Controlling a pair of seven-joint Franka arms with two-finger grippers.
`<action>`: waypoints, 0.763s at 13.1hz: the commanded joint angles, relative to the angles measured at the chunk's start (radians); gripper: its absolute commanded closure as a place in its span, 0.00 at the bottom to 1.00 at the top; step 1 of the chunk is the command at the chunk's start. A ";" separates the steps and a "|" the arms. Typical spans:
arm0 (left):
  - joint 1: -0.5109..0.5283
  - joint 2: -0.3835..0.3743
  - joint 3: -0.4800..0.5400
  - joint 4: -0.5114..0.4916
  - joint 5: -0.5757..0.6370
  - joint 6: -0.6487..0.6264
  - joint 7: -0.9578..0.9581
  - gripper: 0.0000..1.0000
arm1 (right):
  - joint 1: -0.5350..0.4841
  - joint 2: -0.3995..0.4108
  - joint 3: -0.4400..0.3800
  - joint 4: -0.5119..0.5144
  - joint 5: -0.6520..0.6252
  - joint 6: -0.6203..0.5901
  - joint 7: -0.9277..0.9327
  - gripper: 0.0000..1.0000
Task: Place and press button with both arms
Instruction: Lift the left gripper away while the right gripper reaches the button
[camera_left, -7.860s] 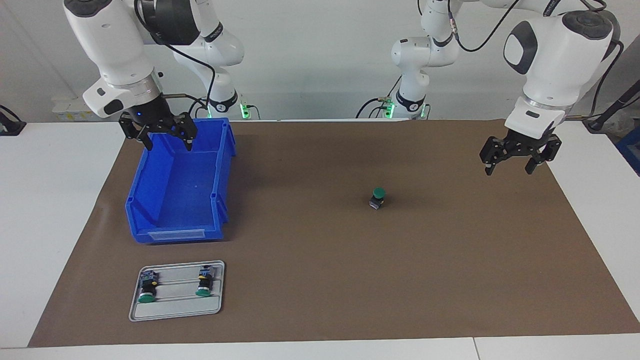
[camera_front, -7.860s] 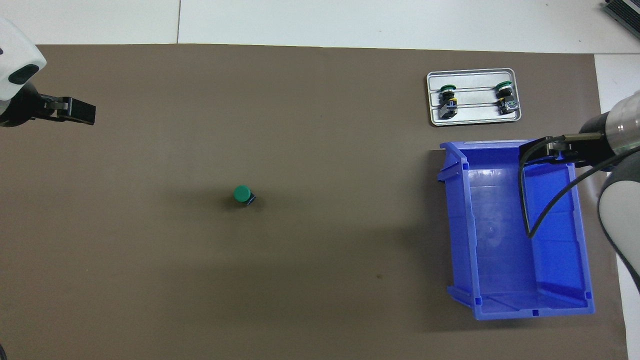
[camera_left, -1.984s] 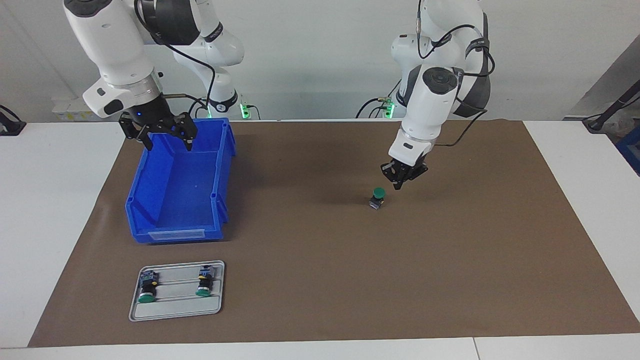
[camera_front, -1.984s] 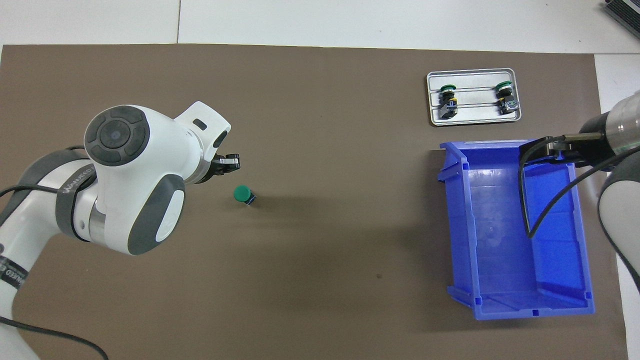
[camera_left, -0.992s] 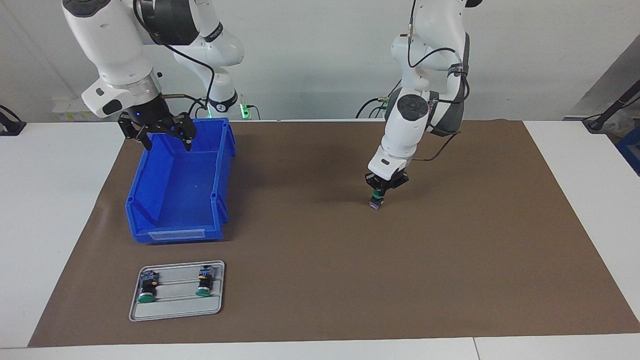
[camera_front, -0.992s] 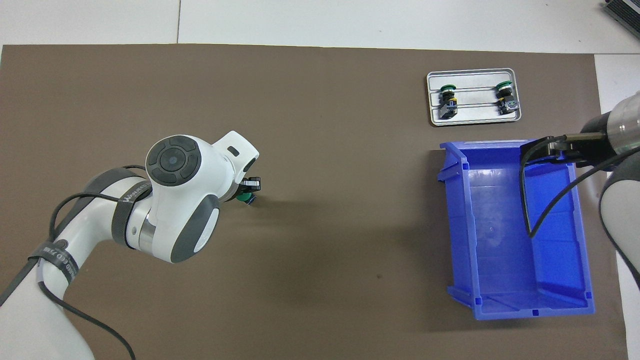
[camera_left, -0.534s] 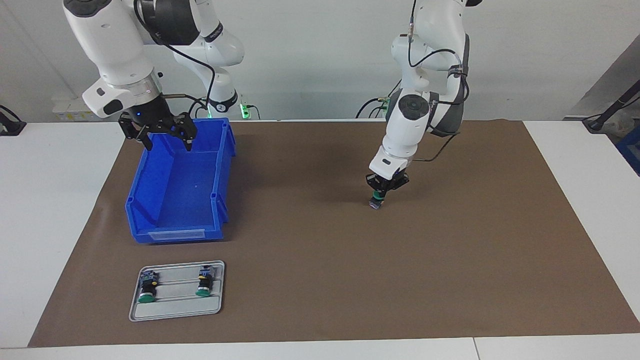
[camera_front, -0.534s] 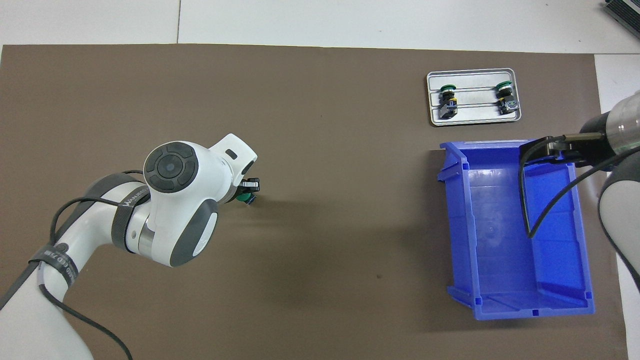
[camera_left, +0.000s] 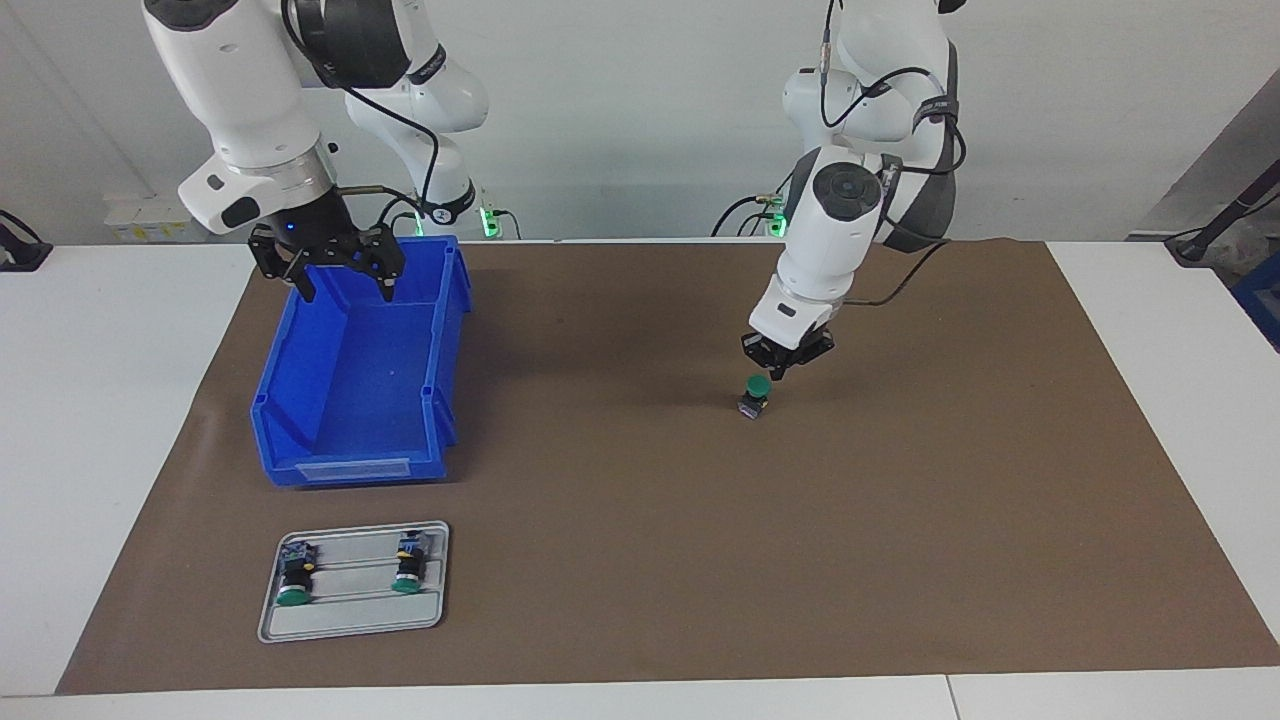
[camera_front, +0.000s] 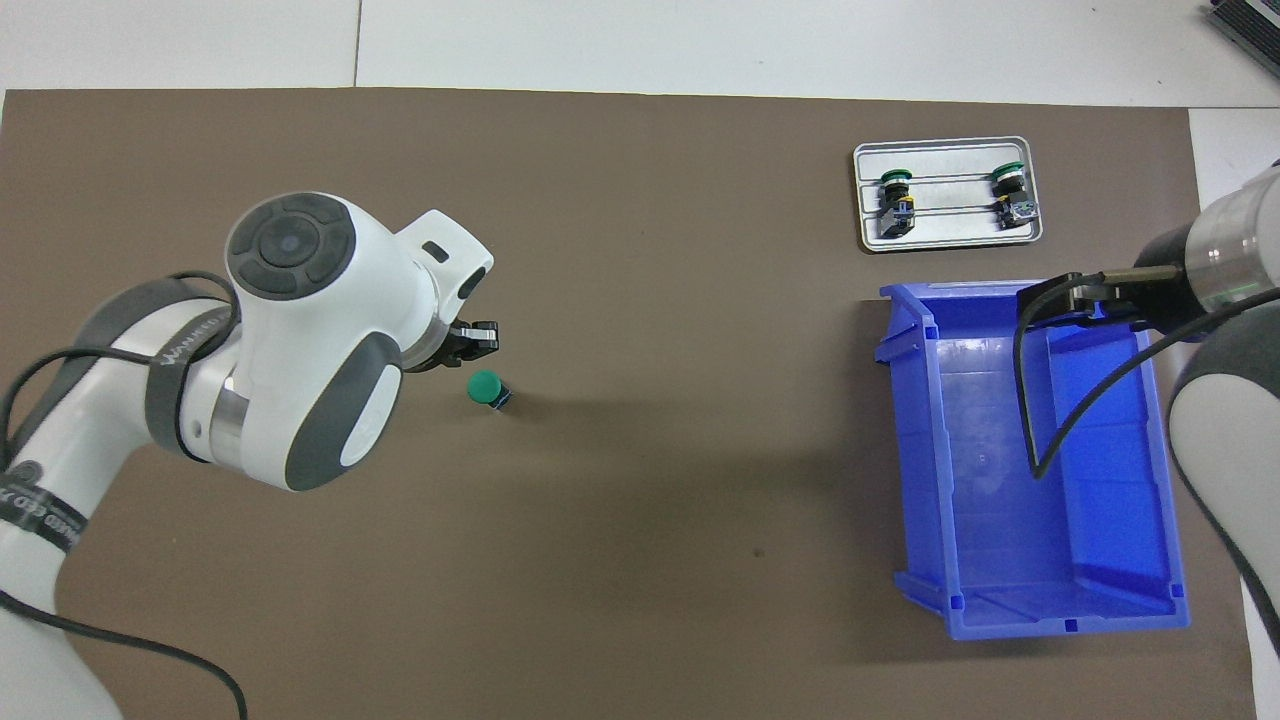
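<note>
Brown mat (camera_left: 900, 520), upright green-capped button (camera_left: 756, 393)

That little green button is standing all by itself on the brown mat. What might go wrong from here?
1. The button stands upright, unsupported on the mat; the shut left end effector hangs well above and to one side of its cap, so a slanted move might topple it.
2. The open right end effector hangs over the blue bin; dropping or swinging, it might catch the rim.

White arms (camera_left: 840, 230), grey joint caps, black cables.
</note>
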 joint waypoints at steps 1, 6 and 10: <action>0.090 0.017 0.001 0.164 -0.009 -0.175 0.088 1.00 | -0.003 -0.004 0.073 -0.012 0.009 0.023 0.127 0.01; 0.257 -0.030 0.009 0.265 -0.029 -0.375 0.352 1.00 | 0.112 0.055 0.144 -0.011 0.008 0.128 0.466 0.02; 0.262 -0.090 0.006 0.261 -0.028 -0.397 0.352 0.22 | 0.235 0.127 0.147 0.029 0.002 0.173 0.707 0.02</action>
